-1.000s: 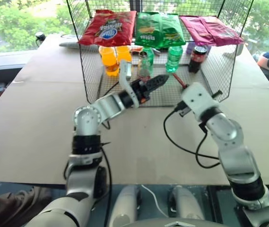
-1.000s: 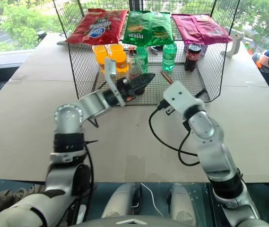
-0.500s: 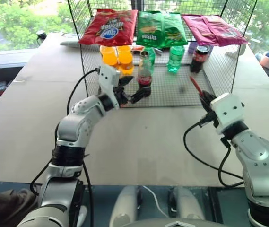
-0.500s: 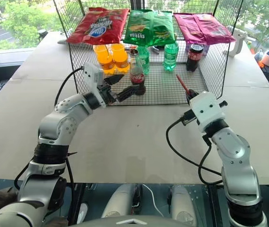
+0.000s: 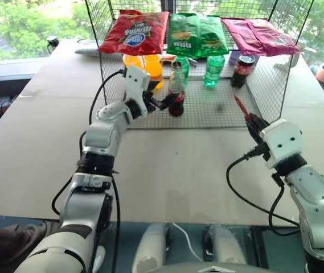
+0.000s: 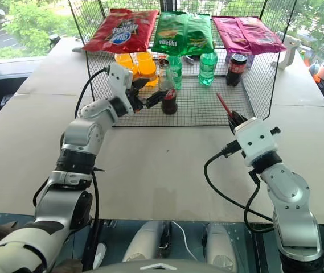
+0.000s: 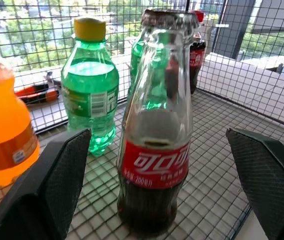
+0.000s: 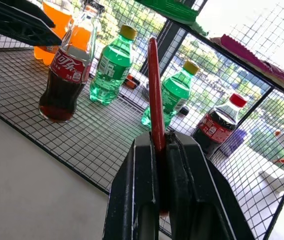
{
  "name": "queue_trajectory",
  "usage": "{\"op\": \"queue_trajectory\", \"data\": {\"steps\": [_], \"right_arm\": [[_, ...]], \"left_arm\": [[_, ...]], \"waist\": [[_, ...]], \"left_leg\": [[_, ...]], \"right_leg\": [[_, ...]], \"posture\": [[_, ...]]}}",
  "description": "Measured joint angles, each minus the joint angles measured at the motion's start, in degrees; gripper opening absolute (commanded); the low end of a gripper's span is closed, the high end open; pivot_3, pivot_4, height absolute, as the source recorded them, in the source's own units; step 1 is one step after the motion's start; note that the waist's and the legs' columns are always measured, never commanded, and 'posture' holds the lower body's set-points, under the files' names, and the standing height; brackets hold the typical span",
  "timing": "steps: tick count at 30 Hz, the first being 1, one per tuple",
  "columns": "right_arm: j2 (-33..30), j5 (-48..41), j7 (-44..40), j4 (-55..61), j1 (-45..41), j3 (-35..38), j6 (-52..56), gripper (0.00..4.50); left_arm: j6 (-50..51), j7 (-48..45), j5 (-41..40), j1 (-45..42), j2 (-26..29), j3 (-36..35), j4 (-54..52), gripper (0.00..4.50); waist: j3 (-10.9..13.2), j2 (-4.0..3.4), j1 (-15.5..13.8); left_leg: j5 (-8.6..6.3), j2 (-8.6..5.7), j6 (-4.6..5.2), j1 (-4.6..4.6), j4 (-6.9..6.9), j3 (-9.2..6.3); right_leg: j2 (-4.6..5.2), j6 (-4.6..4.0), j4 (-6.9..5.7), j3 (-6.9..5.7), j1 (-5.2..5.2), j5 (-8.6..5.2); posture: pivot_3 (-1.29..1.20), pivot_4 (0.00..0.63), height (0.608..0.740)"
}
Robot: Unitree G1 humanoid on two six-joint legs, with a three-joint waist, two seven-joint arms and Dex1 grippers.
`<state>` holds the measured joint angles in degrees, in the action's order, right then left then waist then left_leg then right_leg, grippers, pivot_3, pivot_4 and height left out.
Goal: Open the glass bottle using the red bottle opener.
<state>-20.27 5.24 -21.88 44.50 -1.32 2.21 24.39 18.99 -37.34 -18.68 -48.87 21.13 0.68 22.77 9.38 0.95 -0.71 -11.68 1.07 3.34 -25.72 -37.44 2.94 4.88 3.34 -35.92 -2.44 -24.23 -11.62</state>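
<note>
Left side: the left gripper reaches into the wire mesh rack with its jaws spread wide on either side of the glass bottle, not visibly touching it. The bottle stands upright on the rack floor near the front edge, crown cap still on, with orange bottles close behind the arm and green bottles behind and to its right. Right side: the right gripper waits well apart from the bottle, outside the rack's front edge, its jaws clamped on the handle of the red bottle opener, which points up and forward. Risk assessment: a one-sided closure could tip the narrow-based bottle into its neighbours; a smooth glass body may twist in the grasp once prying begins; the thinly held opener could slip or rotate under load.
</note>
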Motion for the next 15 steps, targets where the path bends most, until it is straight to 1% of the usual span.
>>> {"op": "queue_trajectory", "data": {"steps": [9, 15], "right_arm": [[0.0, -0.26, 0.57, 1.74, 0.34, 0.06, 0.75, 0.0], [0.0, -0.68, 1.03, 1.99, 0.24, 0.06, 1.73, 0.0]], "left_arm": [[0.77, 1.55, 4.32, -6.17, -1.9, 0.13, 7.36, 4.48], [-0.76, 0.06, 6.64, -9.34, -3.91, 0.73, 14.21, 4.48]], "waist": [[0.0, 0.01, -0.09], [0.0, 0.01, -0.07]], "left_leg": [[-0.01, -0.01, 0.01, -0.01, -0.01, -0.02], [-0.01, -0.02, 0.02, -0.01, -0.03, -0.01]], "right_leg": [[0.0, 0.0, -0.01, -0.01, 0.0, 0.0], [-0.01, 0.0, -0.02, -0.01, 0.01, 0.0]], "posture": [[0.0, 0.15, 0.74], [0.0, 0.15, 0.74]]}}
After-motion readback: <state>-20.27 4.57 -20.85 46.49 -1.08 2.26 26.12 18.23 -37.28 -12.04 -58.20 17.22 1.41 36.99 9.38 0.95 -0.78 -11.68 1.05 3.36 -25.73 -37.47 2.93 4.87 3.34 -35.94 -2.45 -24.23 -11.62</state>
